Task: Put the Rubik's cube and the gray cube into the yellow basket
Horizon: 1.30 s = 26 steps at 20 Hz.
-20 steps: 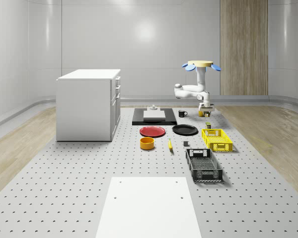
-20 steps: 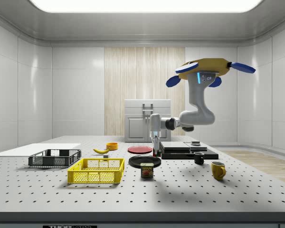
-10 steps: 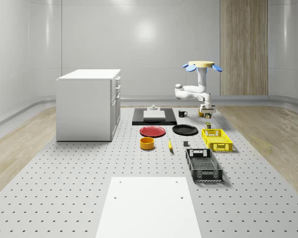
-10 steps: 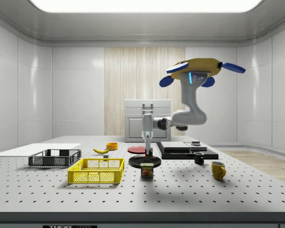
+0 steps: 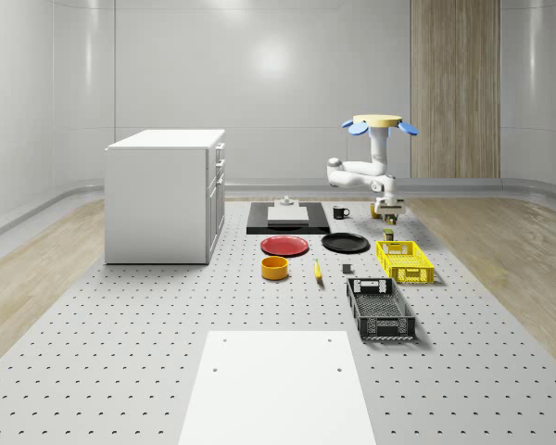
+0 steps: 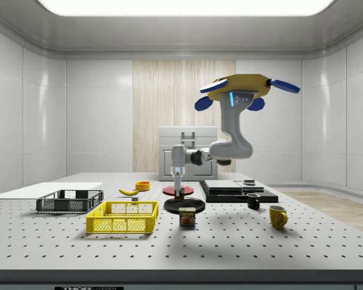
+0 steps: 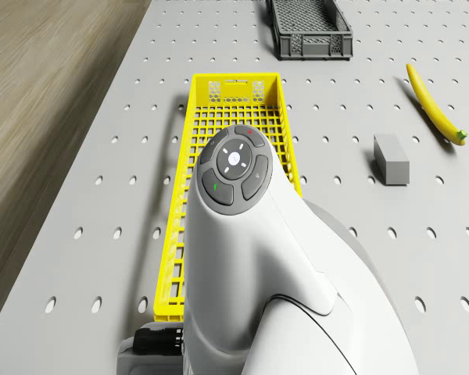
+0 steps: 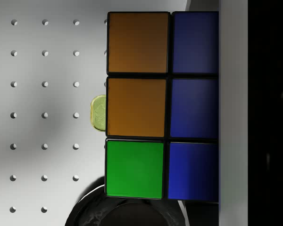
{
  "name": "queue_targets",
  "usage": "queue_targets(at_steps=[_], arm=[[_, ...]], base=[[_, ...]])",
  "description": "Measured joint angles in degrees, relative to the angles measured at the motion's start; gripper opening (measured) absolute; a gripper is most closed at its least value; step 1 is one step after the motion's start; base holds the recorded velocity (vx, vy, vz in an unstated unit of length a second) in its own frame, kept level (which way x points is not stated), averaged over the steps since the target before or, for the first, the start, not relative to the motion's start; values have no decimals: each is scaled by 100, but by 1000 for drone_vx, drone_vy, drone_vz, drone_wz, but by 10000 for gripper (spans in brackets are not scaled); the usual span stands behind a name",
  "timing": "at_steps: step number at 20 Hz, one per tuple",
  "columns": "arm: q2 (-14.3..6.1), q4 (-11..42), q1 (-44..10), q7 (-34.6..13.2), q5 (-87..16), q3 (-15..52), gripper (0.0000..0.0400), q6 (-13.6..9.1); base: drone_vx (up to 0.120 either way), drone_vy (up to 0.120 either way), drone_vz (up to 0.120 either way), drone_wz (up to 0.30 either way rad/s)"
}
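The drone [image 6: 242, 90] hovers above the table's far right part, past the far end of the yellow basket [image 5: 404, 260]. Its arm [image 7: 242, 234] reaches down, and the gripper [image 6: 178, 192] hangs a little above the table by the black plate [image 6: 184, 205]. It is shut on the Rubik's cube [image 8: 151, 106], whose orange, green and blue tiles face the wrist camera beside one gray finger [image 8: 233, 113]. The gray cube [image 7: 391, 158] lies on the table between the yellow basket [image 7: 234, 101] and the banana [image 7: 434, 104]. From the side, the yellow basket [image 6: 124, 217] stands left of the gripper.
A black basket [image 5: 380, 308] stands in front of the yellow one. A Spam can [image 6: 187, 216], a yellow mug [image 6: 277, 216] and a black mug [image 6: 253, 201] stand near the gripper. A red plate [image 5: 285, 246], an orange bowl [image 5: 274, 268] and a white cabinet [image 5: 165, 195] lie further left.
Drone, arm and gripper have shifted toward the side view's left, closer to the yellow basket, with the Rubik's cube still held. Nothing on the table has moved.
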State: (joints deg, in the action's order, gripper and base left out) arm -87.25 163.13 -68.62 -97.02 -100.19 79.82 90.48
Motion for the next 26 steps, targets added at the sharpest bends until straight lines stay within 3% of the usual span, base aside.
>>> queue_targets(at_steps=[26], arm=[[-194, -7, -36, -27, 78, 23, 322, 181]], base=[[120, 0, 0, 0]])
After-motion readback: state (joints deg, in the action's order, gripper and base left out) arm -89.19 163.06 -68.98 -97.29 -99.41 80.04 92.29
